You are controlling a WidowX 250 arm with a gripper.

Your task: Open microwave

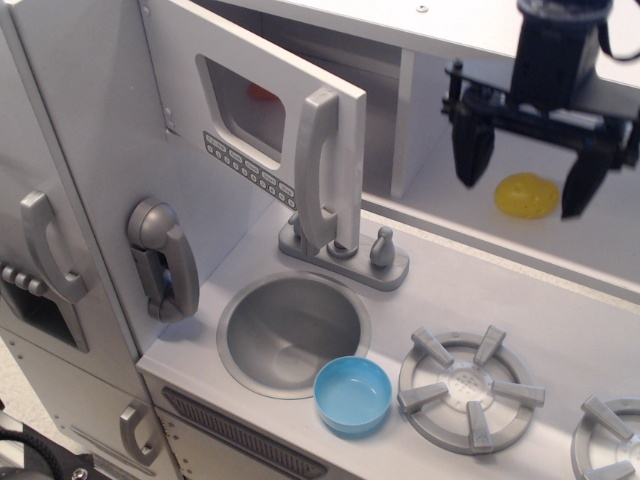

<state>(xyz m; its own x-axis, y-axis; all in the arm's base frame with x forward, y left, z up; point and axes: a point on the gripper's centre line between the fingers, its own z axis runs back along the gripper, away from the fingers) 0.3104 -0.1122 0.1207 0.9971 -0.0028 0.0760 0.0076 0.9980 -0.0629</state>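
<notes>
- The microwave (270, 110) door is standing swung out at the upper left, with its tall handle (322, 165) sticking out over the sink (292, 330).
- The door could swing back if something is bumping it, because nothing is holding it.
- The gripper (527, 160) is hanging at the upper right, well apart from the door, over the yellow ball (527, 195).
- Its jaws are pointing down, wide and holding nothing.

You see the microwave (262, 118) door swung ajar, its tall silver handle (322, 170) free. Your gripper (527, 173) hangs spread wide above the yellow object (527, 195) on the shelf.
</notes>
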